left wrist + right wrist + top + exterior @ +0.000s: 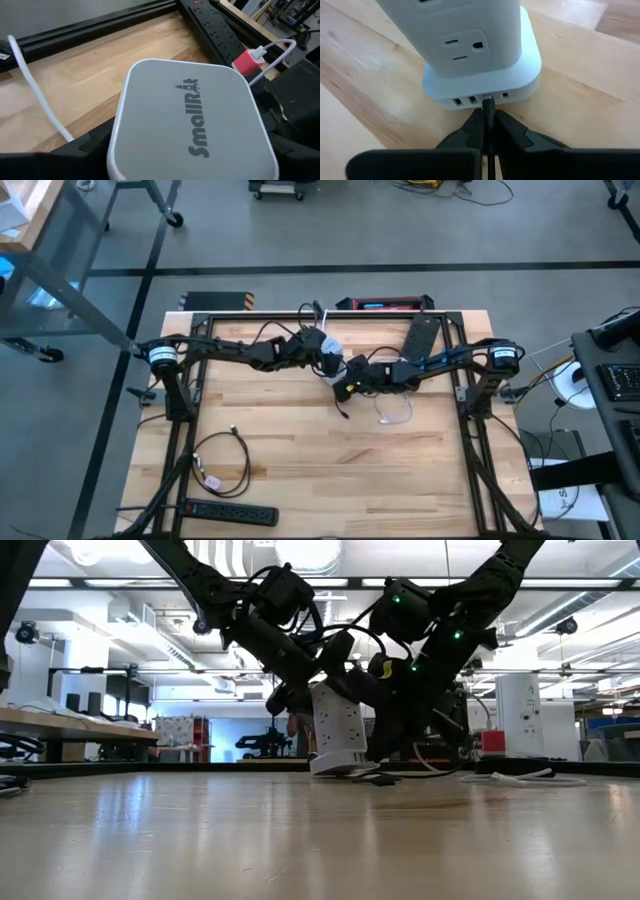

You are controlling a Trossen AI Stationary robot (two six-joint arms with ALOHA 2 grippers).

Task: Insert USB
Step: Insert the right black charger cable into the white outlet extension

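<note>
A white power tower stands upright on the table's middle, with outlets on its side and a row of USB ports in its base. My left gripper comes from the table's left and is shut on the tower's top. My right gripper comes from the right, low at the tower's base, shut on a black USB plug. The plug's tip is at one of the base ports. Its black cable trails toward the near edge. My left gripper clasps the tower's top end between its two fingers, one on each opposite side face. It comes slanting down from the table's left. The tower stays upright with its base on the table. My right gripper pinches the black USB plug between its two fingertips. The fingers lie along the plug, slanting steeply down, pointing at the tower's base. The plug's front end sits in a port of the base; how far in, I cannot tell.
A long black power strip lies at the far right, with a red charger and white cable beside it. A clear white cable lies near the right gripper. Another black strip and a looped black cable sit near left.
</note>
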